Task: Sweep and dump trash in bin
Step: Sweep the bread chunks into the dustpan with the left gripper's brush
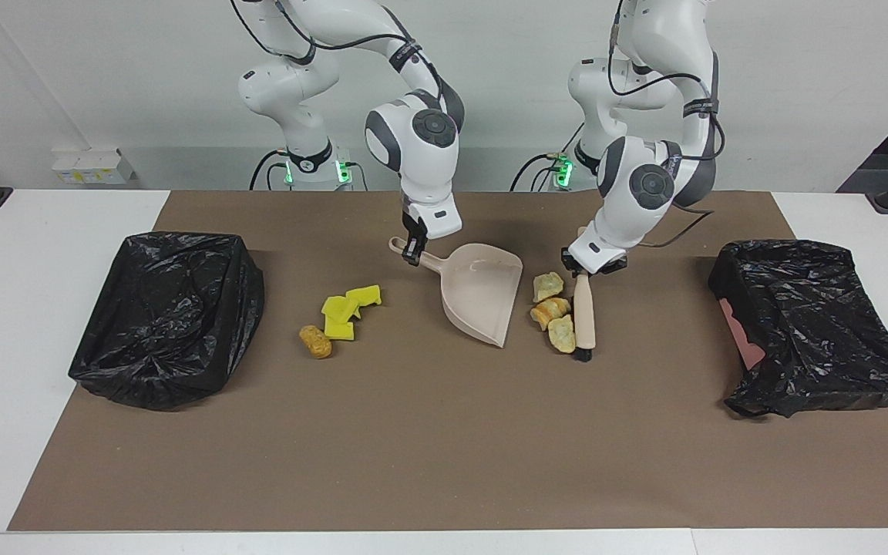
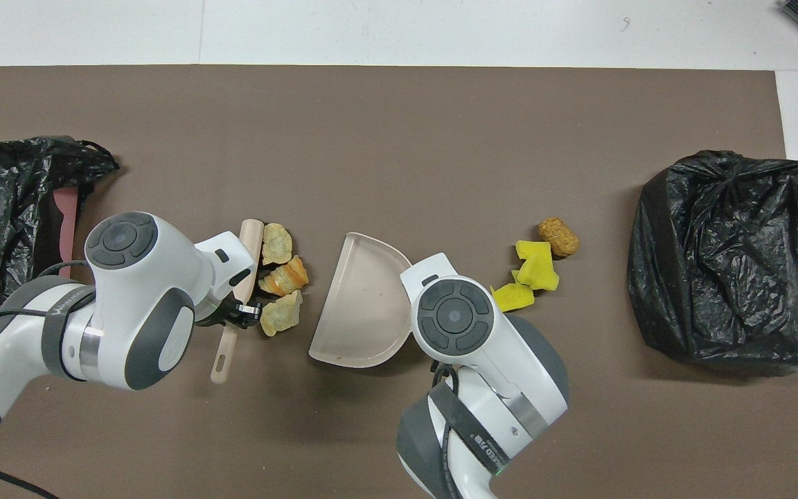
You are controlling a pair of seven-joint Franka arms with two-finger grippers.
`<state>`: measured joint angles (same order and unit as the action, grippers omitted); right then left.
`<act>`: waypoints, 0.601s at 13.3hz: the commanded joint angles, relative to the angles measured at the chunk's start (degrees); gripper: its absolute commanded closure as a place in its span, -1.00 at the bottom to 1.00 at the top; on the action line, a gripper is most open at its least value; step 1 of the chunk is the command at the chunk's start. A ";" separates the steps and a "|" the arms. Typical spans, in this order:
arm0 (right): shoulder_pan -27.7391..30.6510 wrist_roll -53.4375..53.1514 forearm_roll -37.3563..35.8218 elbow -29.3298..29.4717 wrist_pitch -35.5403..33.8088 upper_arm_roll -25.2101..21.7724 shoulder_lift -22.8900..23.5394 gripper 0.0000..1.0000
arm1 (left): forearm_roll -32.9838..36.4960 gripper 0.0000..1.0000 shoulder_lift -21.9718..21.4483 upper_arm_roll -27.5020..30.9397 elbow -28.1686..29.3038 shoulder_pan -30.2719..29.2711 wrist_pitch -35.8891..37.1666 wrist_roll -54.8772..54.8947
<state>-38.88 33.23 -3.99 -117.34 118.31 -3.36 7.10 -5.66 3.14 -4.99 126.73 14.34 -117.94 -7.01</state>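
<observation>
At the right arm's end of the brown mat (image 1: 428, 447) sits a crumpled black plastic bin bag (image 1: 170, 316), bulging and closed over. Next along lie the orange-brown nugget (image 1: 315, 341) and the three bright yellow spongy pieces (image 1: 348, 308), bunched together and touching. The right gripper (image 1: 411, 254) is pinched tight on the handle of the beige plastic dustpan (image 1: 482, 301), whose wide mouth faces the three pale tan bread-like lumps (image 1: 553, 308). These are lined up in a row just beside the pan's lip, none inside it. Touching them is the wooden-backed hand brush (image 1: 584, 316), its black bristles against the lumps. The left gripper (image 1: 594, 268) is clamped on the brush's handle. At the left arm's end lies a second black plastic bag (image 1: 814, 324), slumped over a reddish-pink edge that I cannot identify.
</observation>
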 commanded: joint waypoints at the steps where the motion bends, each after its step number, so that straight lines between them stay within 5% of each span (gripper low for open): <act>1: 0.38 -0.80 -1.11 -0.53 0.61 0.02 -0.16 1.00 | -0.67 1.00 -2.35 1.21 2.12 -0.19 2.45 -0.64; 8: 0.47 -0.89 -1.11 -0.53 0.61 0.02 -0.16 1.00 | -0.67 1.00 -7.71 0.95 11.96 2.26 -4.75 -6.26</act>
<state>-38.80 33.23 -3.99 -117.34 118.31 -3.39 7.11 -5.82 -0.99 -4.27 133.15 14.74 -119.91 -10.79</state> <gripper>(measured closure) 0.687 0.749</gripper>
